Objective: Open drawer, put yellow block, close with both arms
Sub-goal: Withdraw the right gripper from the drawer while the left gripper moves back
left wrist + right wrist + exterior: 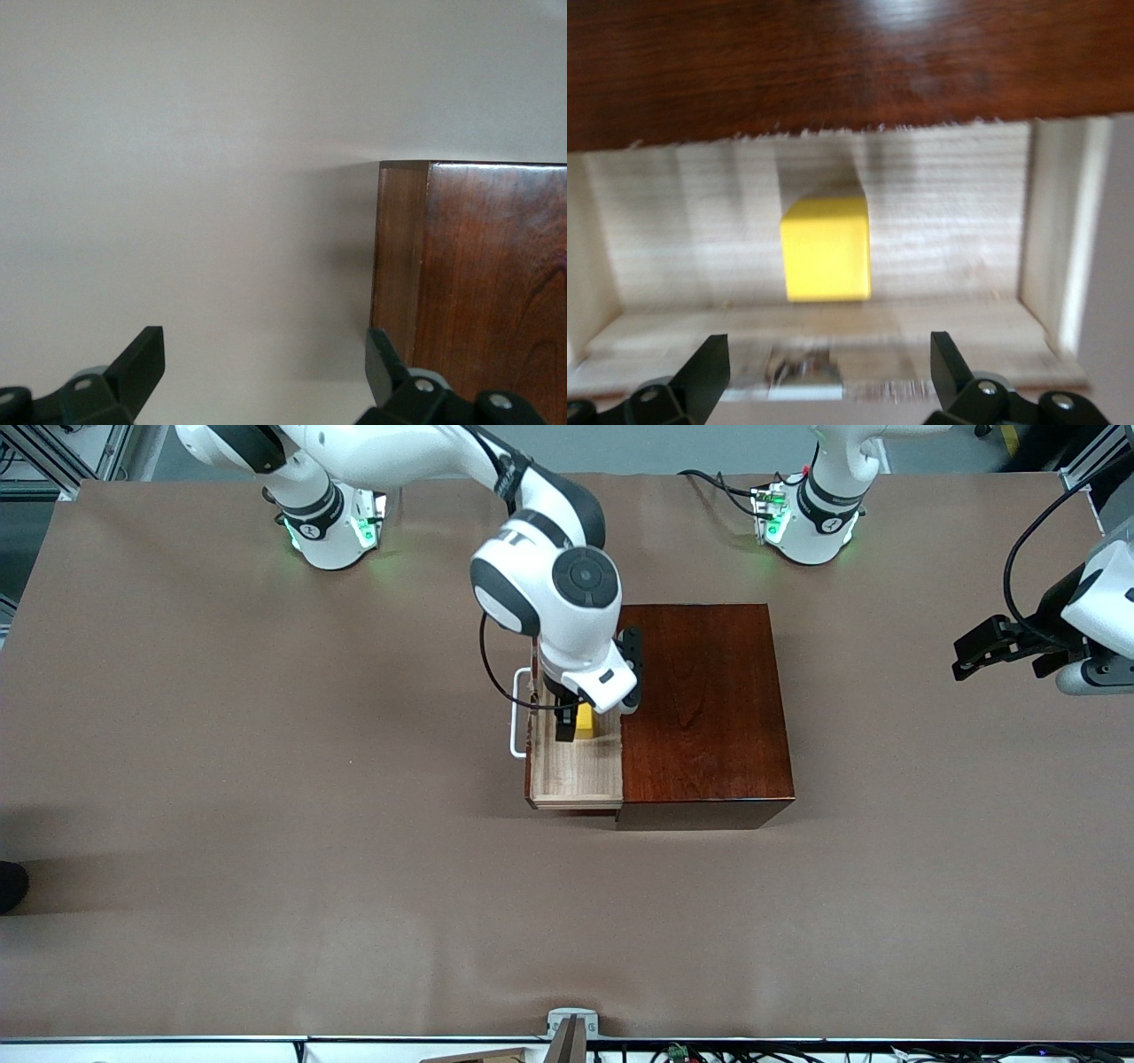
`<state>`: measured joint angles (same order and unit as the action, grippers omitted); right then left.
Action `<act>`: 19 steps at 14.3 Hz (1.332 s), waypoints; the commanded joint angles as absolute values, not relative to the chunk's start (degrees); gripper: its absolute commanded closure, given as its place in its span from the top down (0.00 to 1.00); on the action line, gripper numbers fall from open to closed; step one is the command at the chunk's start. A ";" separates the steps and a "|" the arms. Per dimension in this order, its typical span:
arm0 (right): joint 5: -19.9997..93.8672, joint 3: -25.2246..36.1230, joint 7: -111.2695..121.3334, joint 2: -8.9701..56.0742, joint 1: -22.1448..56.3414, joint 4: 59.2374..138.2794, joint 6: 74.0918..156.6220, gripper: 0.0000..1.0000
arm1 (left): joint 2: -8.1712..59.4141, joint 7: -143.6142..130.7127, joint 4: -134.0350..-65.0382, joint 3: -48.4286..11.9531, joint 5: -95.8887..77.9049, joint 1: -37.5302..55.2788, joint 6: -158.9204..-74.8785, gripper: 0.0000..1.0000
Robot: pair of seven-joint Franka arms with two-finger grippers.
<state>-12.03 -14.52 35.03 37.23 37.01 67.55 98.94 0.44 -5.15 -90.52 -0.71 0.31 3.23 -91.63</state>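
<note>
Both arms (416, 460) white w/ dark grey joint bands; round dark grey cap on right arm's elbow joint. Bases (332, 531) round, white, lit green, black logo mark on each. Black cable loops off right arm's wrist, another off left arm's. Grippers black: right gripper (831, 372), left gripper (266, 367), angular fingers, silver screws at finger roots in wrist views.

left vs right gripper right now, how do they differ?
The right gripper is down over the open drawer, above the yellow block; the left gripper waits over bare table at the left arm's end. The right gripper's view shows the block apart from its fingers; the left's shows only the wooden box corner. Both are open and hold nothing.
</note>
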 commanded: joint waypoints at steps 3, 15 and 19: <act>-12.75 -14.06 32.70 29.72 29.47 68.82 94.04 1.00 | -0.62 -4.04 -91.58 -0.44 -0.88 3.60 -91.85 1.00; -11.00 -6.99 16.79 14.87 15.02 75.57 91.23 1.00 | -0.62 -3.96 -91.15 -1.23 -0.88 4.13 -91.85 1.00; -2.38 3.06 16.79 8.89 12.14 80.32 90.97 1.00 | -0.09 -5.36 -88.51 -13.33 -0.79 4.66 -91.85 1.00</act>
<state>-5.58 0.33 17.57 13.98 14.47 74.47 90.41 0.38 -4.74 -89.79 -8.30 -0.13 4.11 -91.91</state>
